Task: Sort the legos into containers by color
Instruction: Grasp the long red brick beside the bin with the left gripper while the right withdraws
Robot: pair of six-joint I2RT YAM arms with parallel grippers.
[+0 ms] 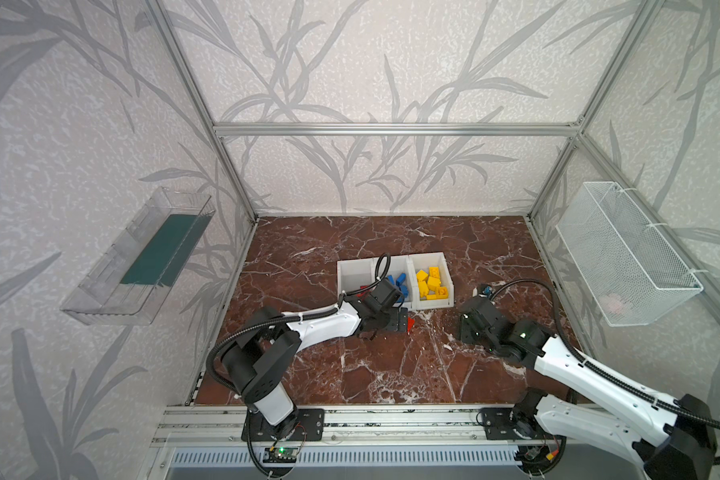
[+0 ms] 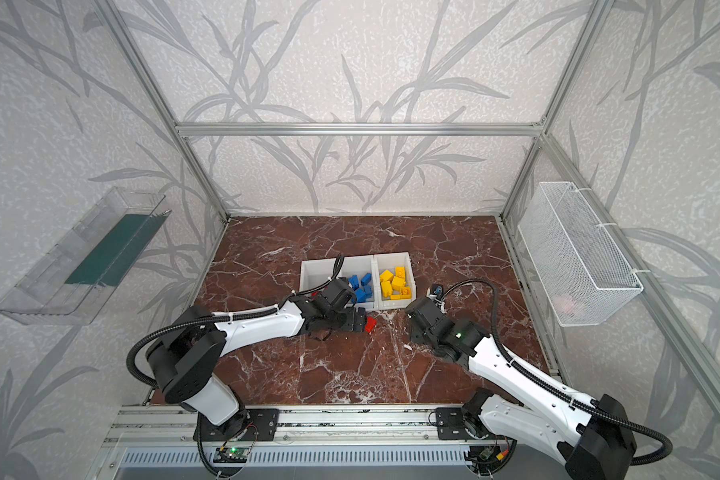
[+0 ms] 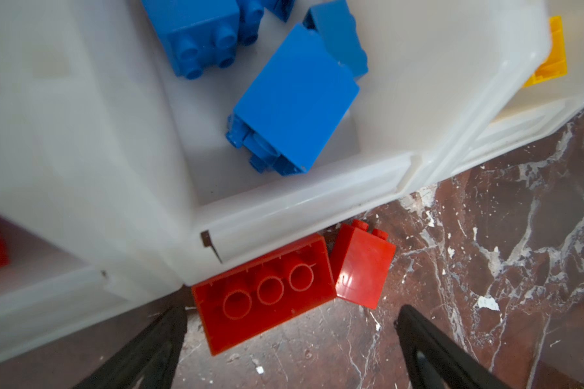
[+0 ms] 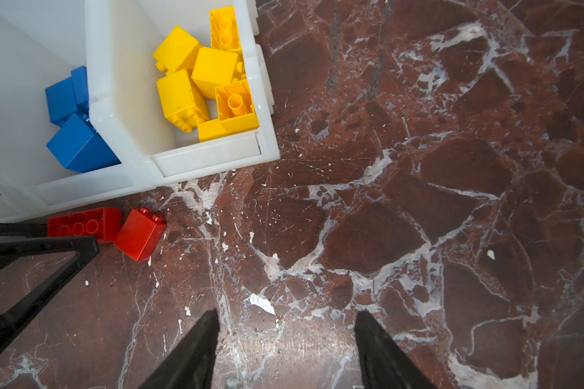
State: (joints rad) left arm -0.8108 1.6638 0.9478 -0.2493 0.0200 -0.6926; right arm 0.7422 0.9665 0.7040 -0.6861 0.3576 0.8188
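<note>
The long red brick (image 3: 263, 293) lies hollow-side up (three round tubes showing) beside a squat red brick (image 3: 363, 266) on veined marble (image 4: 385, 219), just beside the smooth white bins (image 3: 304, 202). The left gripper (image 3: 290, 308) flanks it, spread wide and empty; the right gripper (image 4: 287, 312) is parted too, holding nothing.

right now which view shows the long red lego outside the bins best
Left wrist view: the long red lego lies hollow side up beside the blue-filled bin, close and whole. The right wrist view shows it smaller, partly behind the left gripper. In both top views that gripper hides most of it.
</note>
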